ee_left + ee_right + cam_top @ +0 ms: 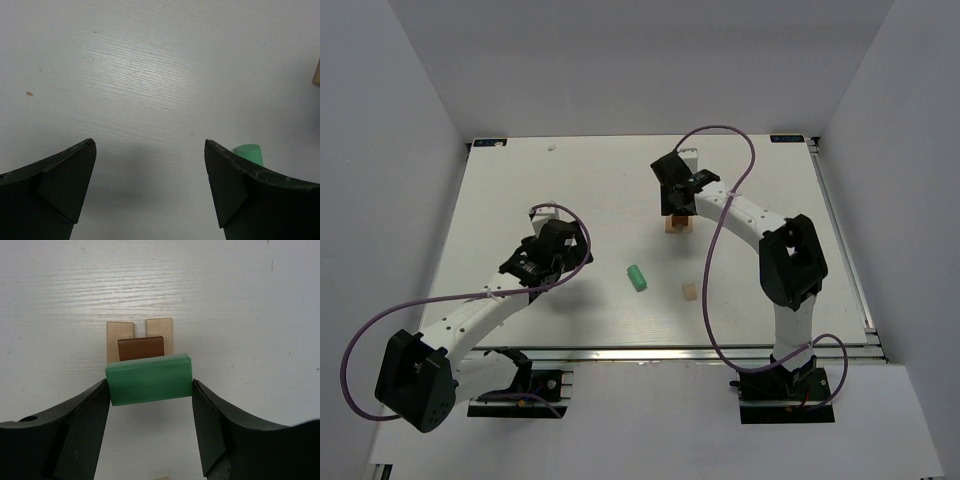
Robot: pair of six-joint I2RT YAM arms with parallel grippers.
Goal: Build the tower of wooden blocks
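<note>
Fingers [82, 432] clasp a green block [150, 379] by the wood block tower [141, 344].

Tower [677, 224]: far centre-right of the table. Base is two pale tan blocks [120, 338], parallel, with a narrow gap between them. One dark brown block [141, 348] lies flat across both, bridging the gap.

Green block [150, 378]: mint, rectangular, long side level, gripped at both ends by the right gripper [150, 388], directly over the brown piece. Contact with the brown block cannot be told.

Loose green block [637, 277]: lying flat near table centre, set at a diagonal.

Loose tan block [689, 291]: small, just right of it, apart.
</note>
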